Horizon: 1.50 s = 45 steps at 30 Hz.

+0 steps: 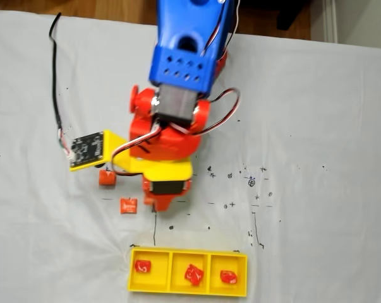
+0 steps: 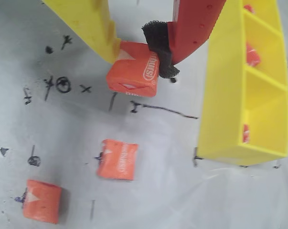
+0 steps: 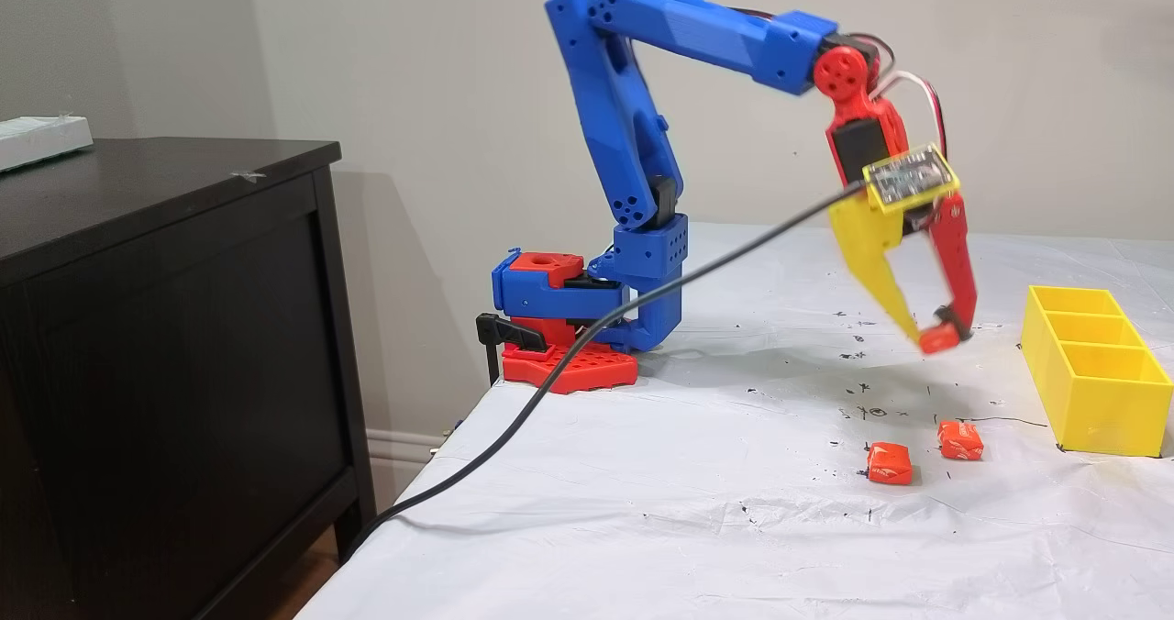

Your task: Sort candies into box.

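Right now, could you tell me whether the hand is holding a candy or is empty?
Holding one: the hand is shut on a candy, lifted clear above the cloth.

In the fixed view from above, the arm [image 1: 181,95] runs off the top edge and partly hides the tool's tips and the candy they hold. In the wrist view, the yellow box [image 2: 229,95] is cut by the top edge, and its walls hide most of each candy inside, leaving red slivers [image 2: 251,53]. The tool [image 2: 141,47] is cut by the top edge there, and the white print on the held candy [image 2: 133,72] can be read only in part. In the side fixed view, the box [image 3: 1096,386] walls hide its contents, and the dark cabinet [image 3: 165,345] runs off the left edge.
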Tool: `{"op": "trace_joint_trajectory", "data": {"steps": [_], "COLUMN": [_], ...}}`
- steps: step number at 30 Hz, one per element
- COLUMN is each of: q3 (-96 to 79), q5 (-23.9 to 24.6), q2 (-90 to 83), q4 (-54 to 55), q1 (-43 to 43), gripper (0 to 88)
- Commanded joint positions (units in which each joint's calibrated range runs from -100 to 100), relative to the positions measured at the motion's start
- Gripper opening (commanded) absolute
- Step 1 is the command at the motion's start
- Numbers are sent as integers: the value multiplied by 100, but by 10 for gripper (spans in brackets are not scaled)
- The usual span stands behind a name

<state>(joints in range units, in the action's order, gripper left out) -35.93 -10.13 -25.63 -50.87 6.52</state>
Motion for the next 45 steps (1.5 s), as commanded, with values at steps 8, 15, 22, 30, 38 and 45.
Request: {"op": "trace_joint_trajectory", "data": {"steps": [8, 15, 22, 30, 38, 45], "q3": [921, 1240, 1859, 2414, 2532, 2532], "q5": [694, 991, 1070, 1079, 933, 864], "q2": [-532, 273, 1071, 1630, 1936, 1961], "q4": [769, 1506, 1448, 1383, 1285, 1162], "q1": [-1050, -1684, -1793, -1711, -1793, -1802], "gripper": [1, 1, 1, 1, 1, 254]}}
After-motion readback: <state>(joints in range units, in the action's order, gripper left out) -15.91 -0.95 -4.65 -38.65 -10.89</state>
